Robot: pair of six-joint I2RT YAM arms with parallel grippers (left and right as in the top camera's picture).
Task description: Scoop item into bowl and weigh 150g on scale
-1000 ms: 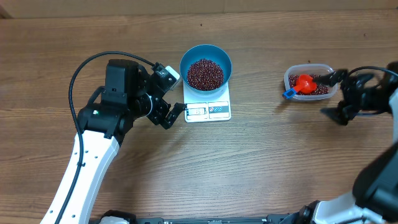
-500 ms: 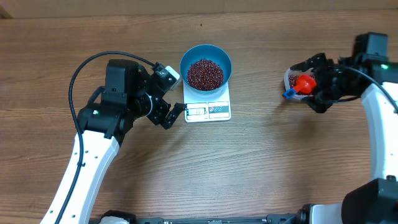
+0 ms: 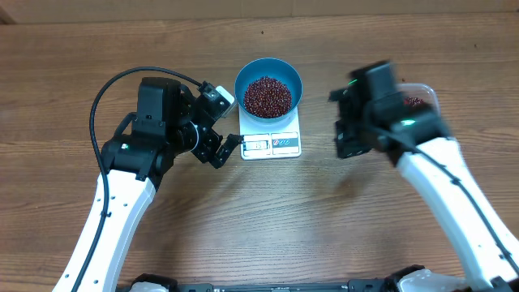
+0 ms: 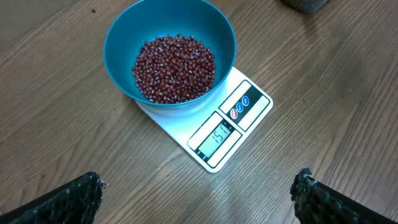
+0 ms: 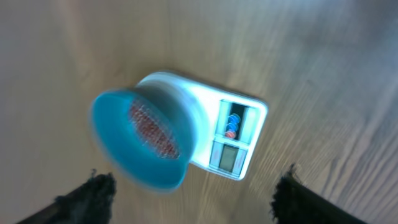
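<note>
On the scale [image 4: 186,127], the bowl [image 4: 121,43] holds its beans [image 4: 174,68]; weighing is the step. Both my jaws stand spread, empty. Next, I'd check the display [image 4: 217,137].

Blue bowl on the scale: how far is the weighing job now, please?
Done: the beans lie heaped in the bowl, which sits on the scale, display lit. In hand: nothing; left gripper and right gripper are both open and empty. Left, probably: only checking the reading, whose digits I cannot read surely.
</note>
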